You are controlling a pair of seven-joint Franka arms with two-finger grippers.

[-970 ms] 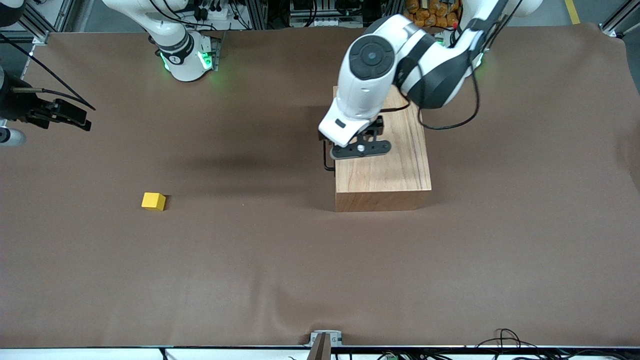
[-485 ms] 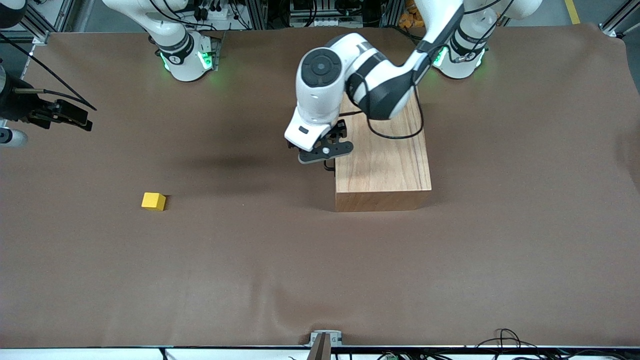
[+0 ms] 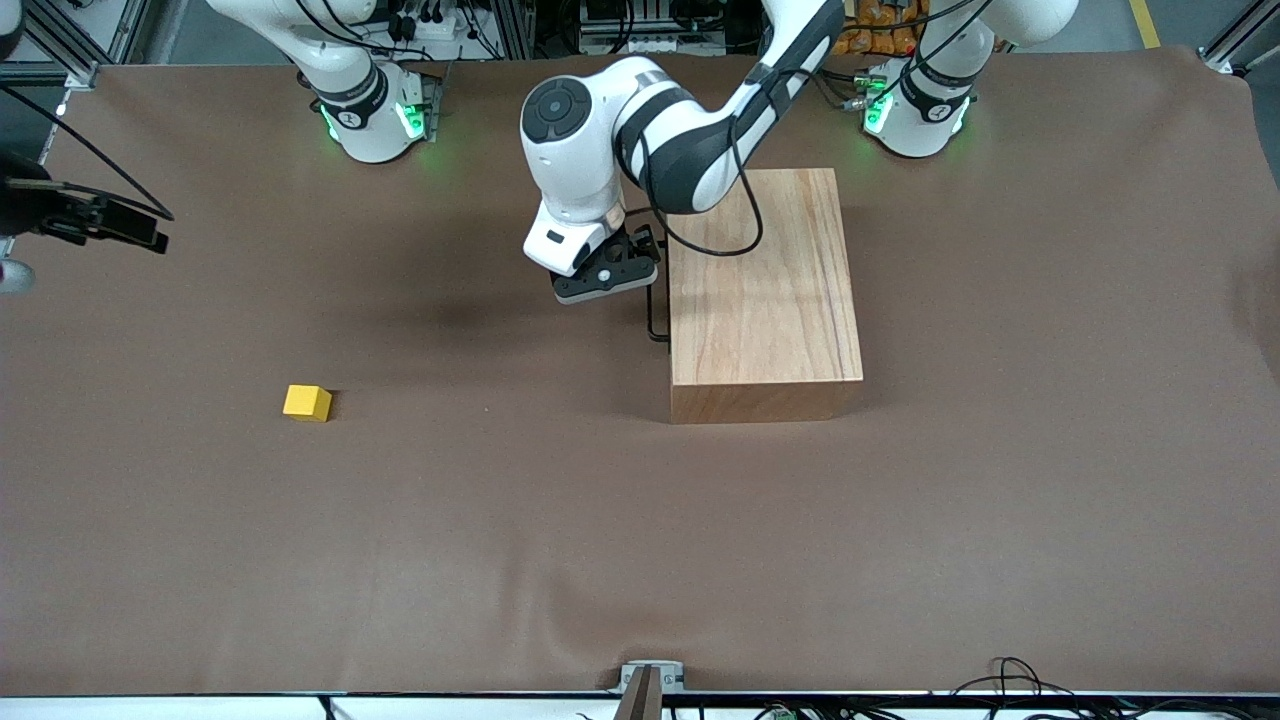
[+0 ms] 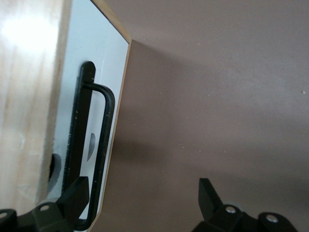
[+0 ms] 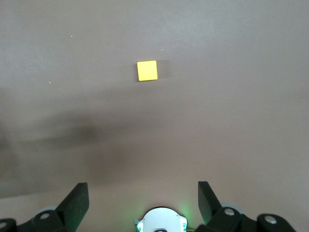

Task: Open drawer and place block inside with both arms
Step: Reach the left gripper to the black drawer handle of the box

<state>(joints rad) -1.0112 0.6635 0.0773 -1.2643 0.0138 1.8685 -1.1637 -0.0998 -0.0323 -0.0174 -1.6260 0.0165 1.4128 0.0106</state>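
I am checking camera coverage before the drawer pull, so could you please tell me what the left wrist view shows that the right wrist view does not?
Only the left wrist view shows the drawer: its white front panel, closed in the wooden box, and the black handle, with the left hand open beside it, one finger just at the handle. Only the right wrist view shows the yellow block lying free on the table, with the right hand open well above it, waiting. Both share the brown table cover and an open, empty hand.
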